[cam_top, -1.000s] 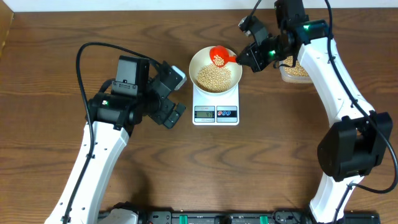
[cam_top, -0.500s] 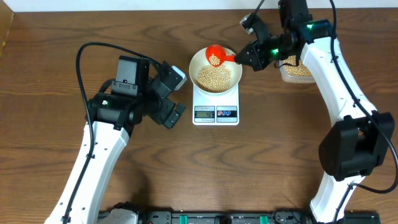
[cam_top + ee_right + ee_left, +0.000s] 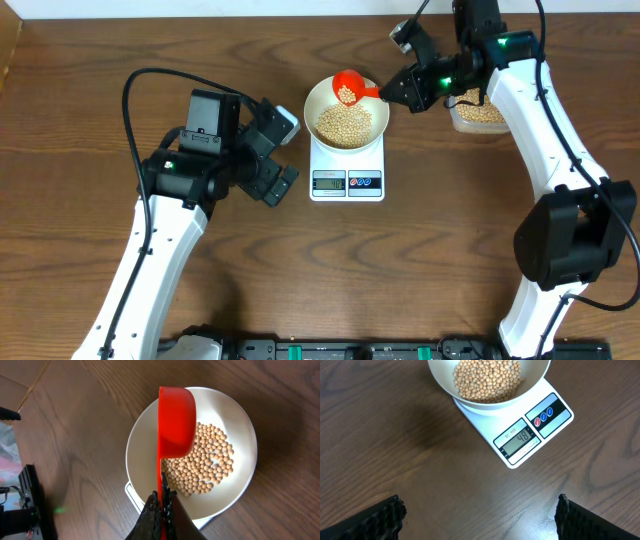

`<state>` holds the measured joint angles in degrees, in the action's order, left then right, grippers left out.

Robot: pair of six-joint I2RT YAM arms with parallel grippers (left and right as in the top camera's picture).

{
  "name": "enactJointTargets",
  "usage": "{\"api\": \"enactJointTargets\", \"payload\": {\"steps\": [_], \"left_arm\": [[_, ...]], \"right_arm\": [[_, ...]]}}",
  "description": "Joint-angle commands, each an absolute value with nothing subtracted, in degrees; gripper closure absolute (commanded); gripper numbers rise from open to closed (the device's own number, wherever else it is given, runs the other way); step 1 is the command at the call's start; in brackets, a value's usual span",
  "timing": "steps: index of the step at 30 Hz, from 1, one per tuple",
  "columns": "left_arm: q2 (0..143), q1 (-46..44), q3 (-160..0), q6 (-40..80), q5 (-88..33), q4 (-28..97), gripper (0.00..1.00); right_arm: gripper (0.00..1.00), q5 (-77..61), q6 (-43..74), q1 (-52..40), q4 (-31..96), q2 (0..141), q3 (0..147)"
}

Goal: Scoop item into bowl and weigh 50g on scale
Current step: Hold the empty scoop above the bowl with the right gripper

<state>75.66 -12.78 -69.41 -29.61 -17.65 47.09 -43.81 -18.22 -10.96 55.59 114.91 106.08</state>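
Observation:
A white bowl (image 3: 323, 95) holding tan beans (image 3: 345, 124) sits on the white scale (image 3: 347, 182). In the left wrist view the bowl (image 3: 442, 382), its beans (image 3: 487, 377) and the scale (image 3: 530, 437) show, and the display reads 48. My right gripper (image 3: 400, 92) is shut on the handle of a red scoop (image 3: 348, 88), which holds some beans above the bowl's far rim. In the right wrist view the scoop (image 3: 175, 417) hangs tilted over the bowl (image 3: 145, 435) and its beans (image 3: 205, 467), with the jaws (image 3: 163, 505) clamped on the handle. My left gripper (image 3: 278, 155) is open and empty left of the scale.
A clear plastic tub (image 3: 478, 114) with more beans stands right of the bowl, partly under my right arm. My left fingers (image 3: 480, 515) frame bare wooden table.
My right gripper has hardly moved, still holding the scoop over the bowl's far rim. The left arm has not moved.

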Motion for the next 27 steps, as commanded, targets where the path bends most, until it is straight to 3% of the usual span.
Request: {"api": "enactJointTargets", "payload": {"steps": [1,27], "left_arm": [[75.99,-12.62,-69.56,-29.1,-17.47,47.09,0.02],[75.99,-12.62,-69.56,-29.1,-17.45,47.09,0.02]], "right_arm": [[0.99,-42.74,-17.85,-10.83,55.53,113.6,106.89],[0.99,-36.18,-22.59,-12.43,56.88,113.6,106.89]]}}
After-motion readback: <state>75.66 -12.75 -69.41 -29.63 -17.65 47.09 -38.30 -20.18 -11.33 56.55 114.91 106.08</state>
